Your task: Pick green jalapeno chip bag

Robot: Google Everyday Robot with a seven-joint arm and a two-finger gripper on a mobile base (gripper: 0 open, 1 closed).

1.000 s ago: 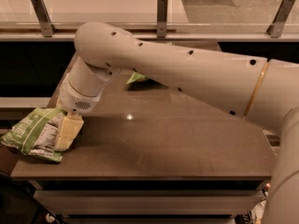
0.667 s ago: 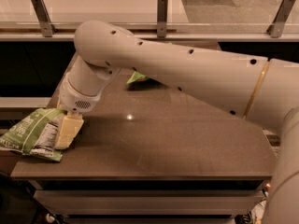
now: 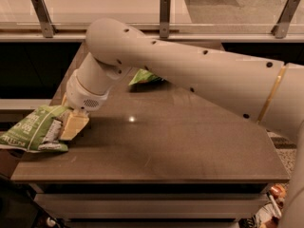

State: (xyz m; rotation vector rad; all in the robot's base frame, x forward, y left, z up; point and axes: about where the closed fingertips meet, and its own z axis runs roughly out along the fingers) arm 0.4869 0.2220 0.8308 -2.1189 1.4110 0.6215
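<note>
The green jalapeno chip bag [image 3: 29, 129] is light green with white lettering. It lies at the table's left edge and hangs partly over it. My gripper [image 3: 62, 129] is at the bag's right end, reaching down from the wrist [image 3: 86, 94]. Two tan fingers press on a fold of the bag between them. The gripper is shut on the bag.
A smaller green bag [image 3: 145, 76] lies at the back of the brown table [image 3: 180, 141], partly hidden behind my arm [image 3: 199, 75]. A glass railing with metal posts [image 3: 164, 11] runs behind the table. The table's front edge is close to the camera.
</note>
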